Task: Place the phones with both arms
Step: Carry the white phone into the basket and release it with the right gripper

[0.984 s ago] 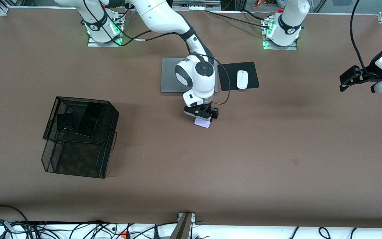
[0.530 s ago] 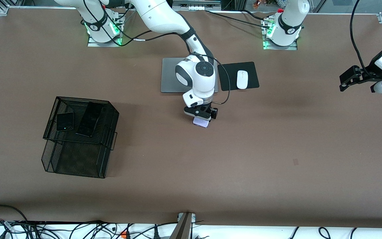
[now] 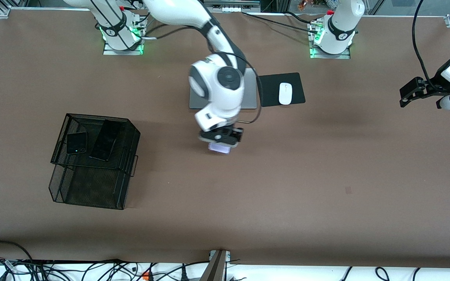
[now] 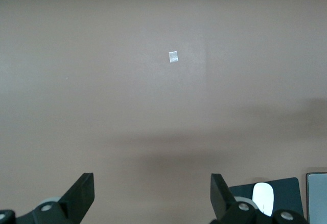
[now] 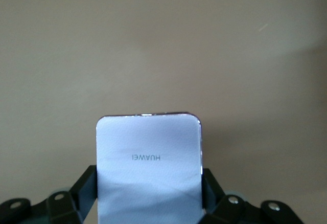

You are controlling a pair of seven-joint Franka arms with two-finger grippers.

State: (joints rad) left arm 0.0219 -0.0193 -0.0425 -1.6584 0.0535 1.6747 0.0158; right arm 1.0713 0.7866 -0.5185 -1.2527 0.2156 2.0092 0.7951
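Note:
My right gripper [image 3: 220, 141] is shut on the pale lilac phone [image 3: 218, 148] and holds it above the bare table, between the laptop and the basket. In the right wrist view the lilac phone [image 5: 148, 165] sits clamped between the two black fingers [image 5: 82, 188]. The squarish black folded phone [image 3: 76, 143] and the long slim black slab phone [image 3: 105, 140] lie on the upper tier of the black mesh basket [image 3: 92, 183]. My left gripper [image 3: 410, 91] waits open and empty at the left arm's end of the table; it also shows in the left wrist view [image 4: 152, 193].
A grey laptop [image 3: 197, 99] lies shut near the robots' bases, partly under my right arm. A white mouse [image 3: 285, 93] rests on a black pad [image 3: 297, 84] beside it; both show in the left wrist view [image 4: 263, 197]. A small pale patch [image 4: 173, 57] marks the table.
My right gripper has lifted the lilac phone off the table and carried it toward the basket. The left arm has not moved.

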